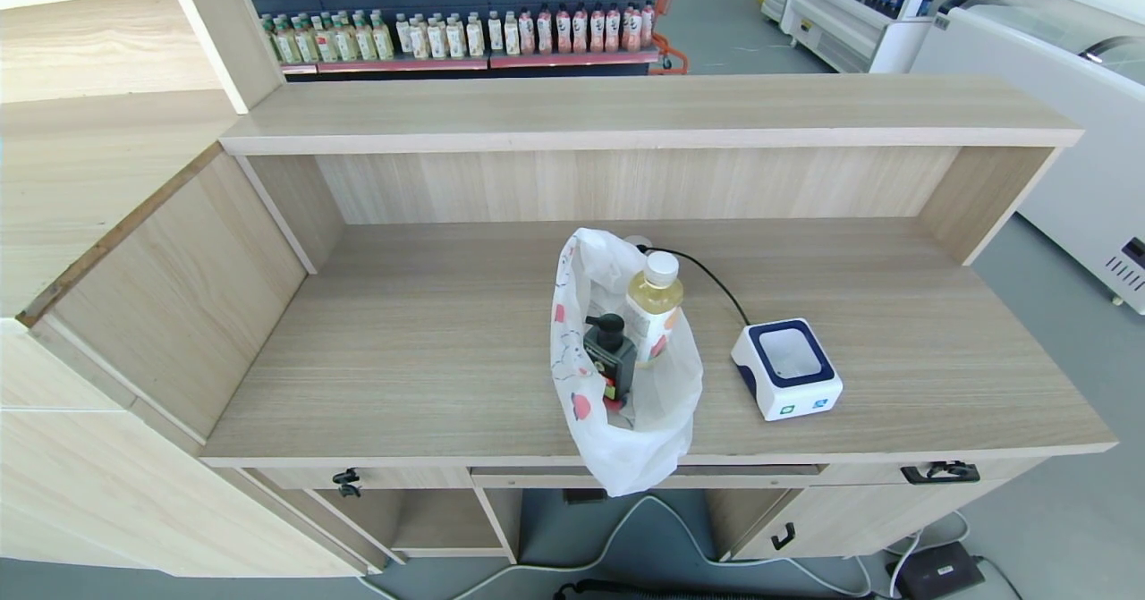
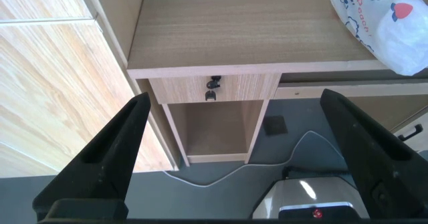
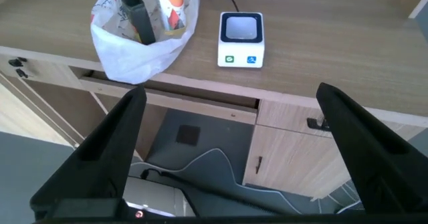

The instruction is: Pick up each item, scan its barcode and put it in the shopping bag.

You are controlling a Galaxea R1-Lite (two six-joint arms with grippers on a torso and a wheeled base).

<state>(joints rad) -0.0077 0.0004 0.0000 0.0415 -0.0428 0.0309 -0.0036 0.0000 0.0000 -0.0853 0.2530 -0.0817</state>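
Pale wood counter in a shop, with shelves of bottles behind it and a chest freezer off to the robot's right.

Left gripper: its dark fingers stand wide apart with nothing between them. It is held high in front of the counter's edge, facing a small drawer with a key.

Right gripper: its fingers are likewise spread and bare, held out before the counter front, higher than the scanner.

On the counter, the white printed shopping bag sits near the front edge, its lower part sagging over the lip. Inside it a pale bottle with a white cap stands upright, and a dark pump bottle stands just in front of it, the two touching or nearly so. The white and blue scanner lies just beside the bag, on the robot's right, its black cable running back behind the bag.

Both items that can be seen are already bagged and neither gripper carries anything, so the task looks done, or very nearly. Whether more goods wait out of sight cannot be told.
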